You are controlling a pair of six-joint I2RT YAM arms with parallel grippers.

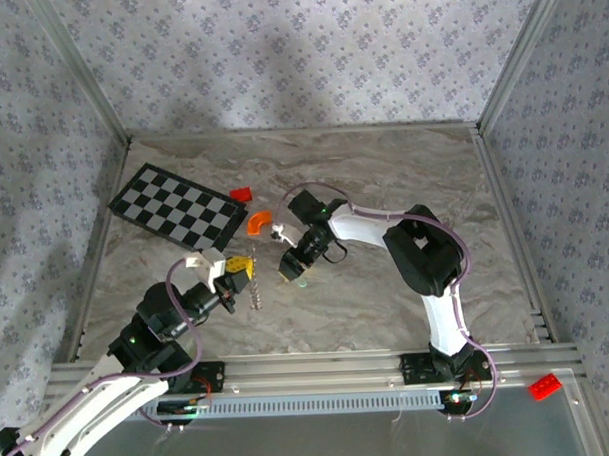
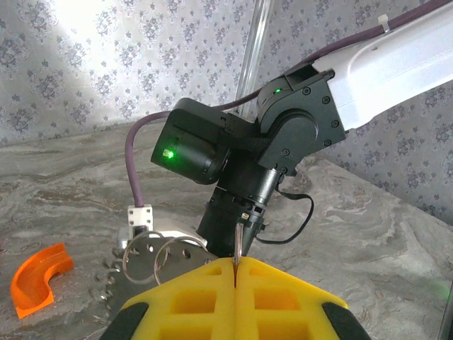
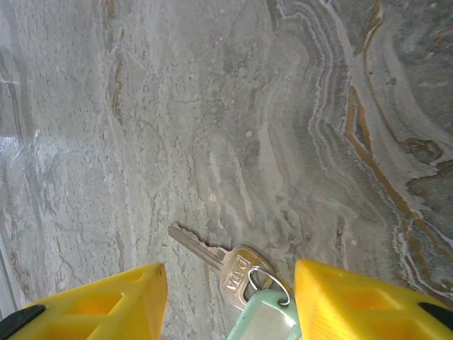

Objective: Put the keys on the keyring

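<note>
The right claw stood released, its fingers on both sides of the keys, which lay flat at the lower centre, probably so placed to close on them. The left claw was clenched on a thin metal edge, it seemed of the keyring, presenting it upright. Around them — a grey marbled counter and flowered walls.
</note>
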